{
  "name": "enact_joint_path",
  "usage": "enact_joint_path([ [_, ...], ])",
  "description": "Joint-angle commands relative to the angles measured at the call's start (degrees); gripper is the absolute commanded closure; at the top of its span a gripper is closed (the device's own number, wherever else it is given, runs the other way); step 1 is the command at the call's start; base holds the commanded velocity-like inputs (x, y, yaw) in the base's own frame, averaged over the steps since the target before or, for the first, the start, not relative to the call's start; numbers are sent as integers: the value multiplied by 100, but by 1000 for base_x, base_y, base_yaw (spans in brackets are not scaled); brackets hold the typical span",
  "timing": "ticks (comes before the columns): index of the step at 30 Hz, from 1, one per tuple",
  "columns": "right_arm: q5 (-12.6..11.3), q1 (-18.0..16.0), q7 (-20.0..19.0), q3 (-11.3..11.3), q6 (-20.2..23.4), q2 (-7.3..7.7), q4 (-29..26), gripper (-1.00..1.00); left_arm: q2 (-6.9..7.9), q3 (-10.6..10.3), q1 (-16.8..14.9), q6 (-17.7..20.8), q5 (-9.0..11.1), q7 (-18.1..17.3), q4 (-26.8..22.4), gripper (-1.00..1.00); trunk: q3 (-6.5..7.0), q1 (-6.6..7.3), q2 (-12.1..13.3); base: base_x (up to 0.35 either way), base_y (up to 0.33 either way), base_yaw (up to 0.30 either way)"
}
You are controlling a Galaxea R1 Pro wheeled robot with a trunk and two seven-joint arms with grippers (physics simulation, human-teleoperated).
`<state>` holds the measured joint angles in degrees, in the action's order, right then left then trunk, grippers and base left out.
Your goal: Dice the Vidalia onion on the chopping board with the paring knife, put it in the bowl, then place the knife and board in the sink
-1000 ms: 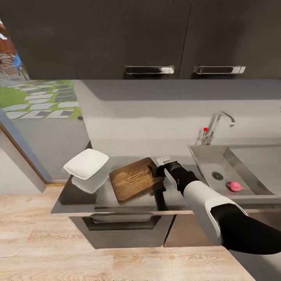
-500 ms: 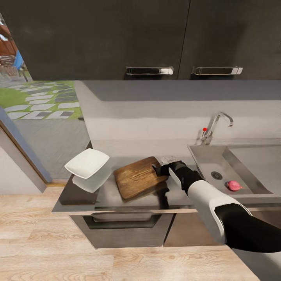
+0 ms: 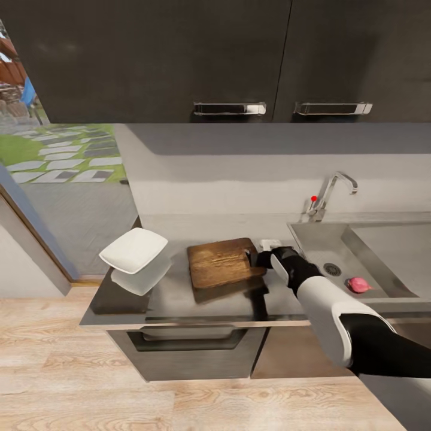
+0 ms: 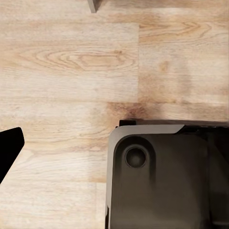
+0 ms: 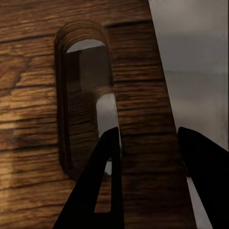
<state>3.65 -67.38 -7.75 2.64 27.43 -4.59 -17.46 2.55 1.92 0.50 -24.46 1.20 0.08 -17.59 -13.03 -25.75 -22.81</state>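
The right hand is holding the chopping board just above the desk (image 3: pixel 179 299), which is carrying the empty bowl (image 3: pixel 133 250), while the pink onion (image 3: pixel 358 284) is lying uncut in the sink (image 3: pixel 335 245), so dicing seemingly has not begun. The right hand (image 3: pixel 258 258) is reaching forward, clenching the board's slotted end.

The right arm reaches forward, its gripper (image 3: pixel 256 258) clamped (one finger (image 5: pixel 102 183) through a slot).

Dark upper cabinets (image 3: pixel 179 54) with two metal handles (image 3: pixel 230 108) hang over a grey wall (image 3: pixel 239 179) — pale wood flooring (image 3: pixel 72 371) below, and a garden path (image 3: pixel 60 157) beyond the doorway
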Motion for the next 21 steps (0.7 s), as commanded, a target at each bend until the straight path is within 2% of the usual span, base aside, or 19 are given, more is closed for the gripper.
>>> enact_joint_path([
  [1,4,-3,34,104,30,5,-10,100,-1,3,3,-6,11,1,-9,-100,-10,-3,-11,0,0,0],
  [8,4,-3,435,761,13,66,-11,100,-1,1,3,-6,11,-2,-8,-100,-10,-3,-11,0,0,0],
  [15,1,-3,784,863,8,64,-12,100,-4,1,3,-6,11,-2,60,-100,-10,-3,-11,0,0,0],
  [21,-2,-3,909,876,8,63,-12,100,-6,1,3,-6,11,-7,93,-100,-10,-3,-11,0,0,0],
])
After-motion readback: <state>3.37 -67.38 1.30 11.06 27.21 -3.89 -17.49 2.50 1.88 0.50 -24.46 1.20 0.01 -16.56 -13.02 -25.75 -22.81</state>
